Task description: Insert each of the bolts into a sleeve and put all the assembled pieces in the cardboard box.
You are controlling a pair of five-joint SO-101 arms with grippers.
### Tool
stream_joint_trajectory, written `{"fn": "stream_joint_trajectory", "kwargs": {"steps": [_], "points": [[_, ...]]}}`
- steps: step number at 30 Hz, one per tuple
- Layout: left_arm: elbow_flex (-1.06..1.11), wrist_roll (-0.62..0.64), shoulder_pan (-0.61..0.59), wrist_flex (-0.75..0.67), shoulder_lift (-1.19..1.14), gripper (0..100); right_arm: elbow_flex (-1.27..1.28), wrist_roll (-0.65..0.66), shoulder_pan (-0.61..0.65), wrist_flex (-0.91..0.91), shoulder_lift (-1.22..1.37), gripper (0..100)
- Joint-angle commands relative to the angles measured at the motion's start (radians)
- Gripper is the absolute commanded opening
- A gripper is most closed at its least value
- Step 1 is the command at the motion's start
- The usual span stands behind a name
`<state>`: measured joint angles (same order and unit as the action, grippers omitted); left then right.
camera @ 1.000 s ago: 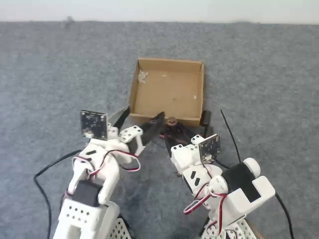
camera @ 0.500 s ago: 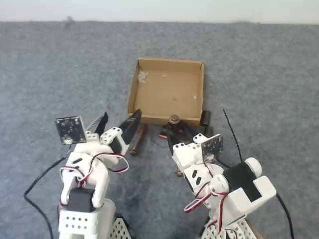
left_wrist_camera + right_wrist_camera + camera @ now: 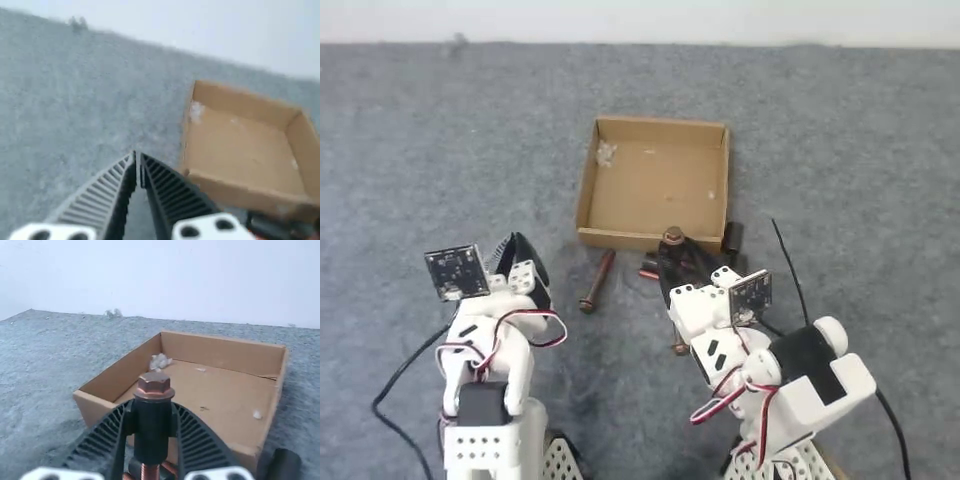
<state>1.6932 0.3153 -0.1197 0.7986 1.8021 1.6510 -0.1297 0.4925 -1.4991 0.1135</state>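
Grey carpet (image 3: 440, 130) is covering the table, and the cardboard box (image 3: 660, 190) is sitting around the middle of it, between the arms and the far edge.

Over to the right gripper (image 3: 151, 410): it is clamping a black sleeve (image 3: 151, 432) upright between its ribbed fingers. A copper bolt head (image 3: 154, 385) is poking out of the top, so the bolt is sitting inside that sleeve. The assembled piece is hanging right at the box's near wall, on the arms' side of it. I cannot tell whether it is touching the cardboard.

Now the left gripper (image 3: 138, 159): it is sitting well apart from the box, off towards the carpet's near left. Its jaws are pinched down to a thin slit and are gripping nothing.

A loose bolt (image 3: 597, 280) is lying on the carpet between the left gripper and the box's near wall, its head pointing towards the near edge. A spare sleeve (image 3: 733, 237) is lying just beside the box's near right corner. A small copper-coloured piece (image 3: 648, 271) is resting on the carpet under the right gripper, too small to identify. A white tuft of fluff (image 3: 607, 152) is sitting in the box's far left corner.
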Motion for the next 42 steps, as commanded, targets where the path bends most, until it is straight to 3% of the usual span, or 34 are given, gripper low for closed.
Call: {"fn": "stream_joint_trajectory", "kwargs": {"steps": [1,6,15,25,34,37,42], "points": [[-0.008,-0.043,0.005,0.077,0.017,1,0.021,-0.008,-0.065,-0.024,-0.019,0.6],[-0.008,-0.253,0.046,0.166,0.012,1,0.021,-0.006,-0.088,-0.033,-0.021,0.6],[-0.008,-0.270,0.094,0.230,0.012,1,0.028,-0.006,-0.108,0.036,-0.166,0.6],[-0.008,-0.273,0.089,0.226,0.012,1,0.000,-0.006,-0.154,0.651,-0.694,0.6],[-0.008,-0.275,0.089,0.226,0.012,1,-0.288,-0.006,-0.194,1.500,-1.139,0.6],[-0.008,-0.275,0.089,0.226,0.012,1,-0.387,-0.006,-0.196,1.607,-1.155,0.6],[-0.008,-0.275,0.087,0.229,0.012,1,-0.512,-0.005,-0.197,1.615,-1.073,0.6]]}}
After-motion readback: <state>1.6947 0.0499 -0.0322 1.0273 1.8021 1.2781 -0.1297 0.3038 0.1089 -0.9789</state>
